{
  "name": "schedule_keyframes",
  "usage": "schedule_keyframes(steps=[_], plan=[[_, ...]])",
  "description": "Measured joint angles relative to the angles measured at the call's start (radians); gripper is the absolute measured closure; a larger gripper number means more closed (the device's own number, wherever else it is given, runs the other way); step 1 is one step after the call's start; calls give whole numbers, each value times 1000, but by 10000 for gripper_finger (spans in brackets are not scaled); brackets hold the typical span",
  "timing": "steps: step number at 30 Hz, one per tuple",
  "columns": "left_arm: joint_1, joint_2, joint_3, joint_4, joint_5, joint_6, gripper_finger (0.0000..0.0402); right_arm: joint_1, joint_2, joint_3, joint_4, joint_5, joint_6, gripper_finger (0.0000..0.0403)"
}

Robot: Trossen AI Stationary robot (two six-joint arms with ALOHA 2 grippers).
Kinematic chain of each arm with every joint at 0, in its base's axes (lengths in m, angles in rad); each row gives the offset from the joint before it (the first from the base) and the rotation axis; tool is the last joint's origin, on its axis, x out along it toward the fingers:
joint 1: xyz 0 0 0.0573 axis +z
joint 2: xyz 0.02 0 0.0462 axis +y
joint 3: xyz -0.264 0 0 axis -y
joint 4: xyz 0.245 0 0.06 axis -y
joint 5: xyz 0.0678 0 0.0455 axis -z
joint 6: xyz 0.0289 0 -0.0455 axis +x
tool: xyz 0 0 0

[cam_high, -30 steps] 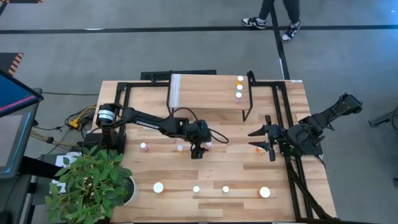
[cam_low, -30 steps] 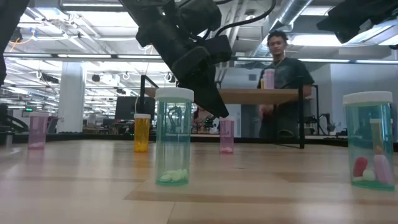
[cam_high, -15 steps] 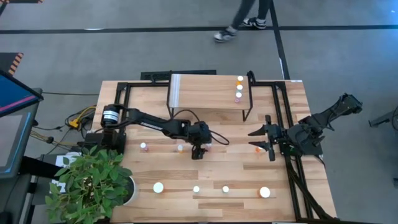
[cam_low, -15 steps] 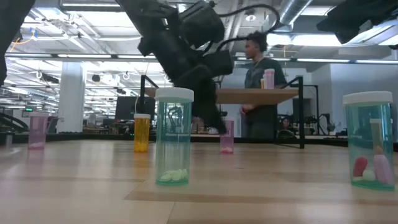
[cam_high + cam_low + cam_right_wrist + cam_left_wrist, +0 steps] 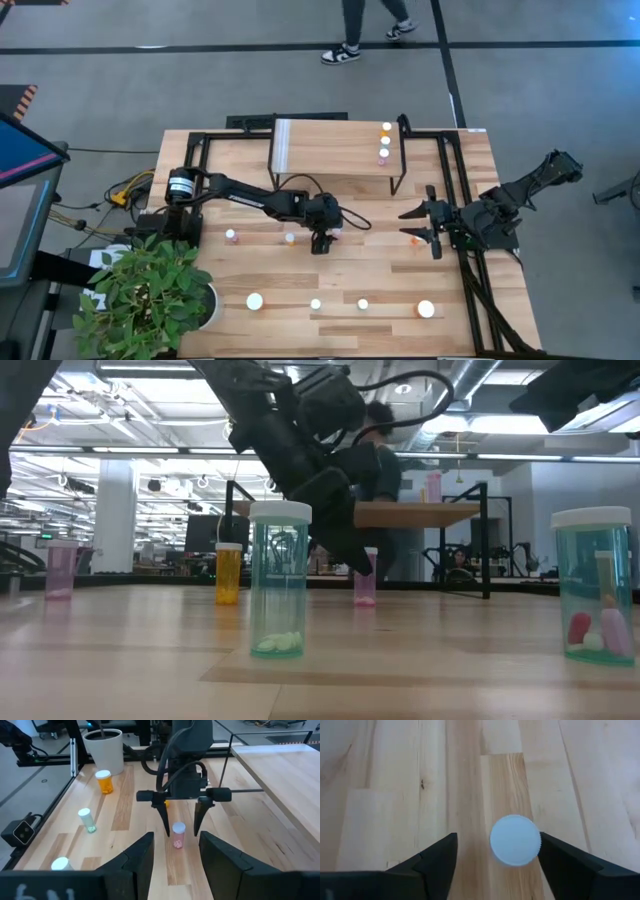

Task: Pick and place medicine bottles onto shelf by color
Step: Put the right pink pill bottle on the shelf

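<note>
The left gripper (image 5: pixel 322 240) has come down over the half second: its dark fingers, which sat higher beside the small pink medicine bottle with a white cap (image 5: pixel 178 835), now straddle it near the table's middle, in front of the raised light-wood shelf on thin black legs (image 5: pixel 335 150). The left wrist view shows the white cap (image 5: pixel 515 840) between the spread fingers, nearer one than the other and untouched, so the claw is wide and holds nothing. I judge this the end of the approach, with closing and lifting next. Three bottles already stand in a row at the shelf's right end (image 5: pixel 385 143). The right gripper (image 5: pixel 420 227) waits open at the table's right edge by an orange bottle (image 5: pixel 415 239).
</note>
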Motion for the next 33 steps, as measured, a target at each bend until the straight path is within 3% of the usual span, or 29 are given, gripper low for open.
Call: schedule_keyframes(steps=[11,21,33], plan=[[0,0,2,-2,-1,17,232,0,0,0,-1,18,0,226],[2,-1,120,-101,-2,17,260,0,0,0,-1,18,0,226],[2,-2,126,-147,29,-18,269,0,0,0,-1,18,0,226]])
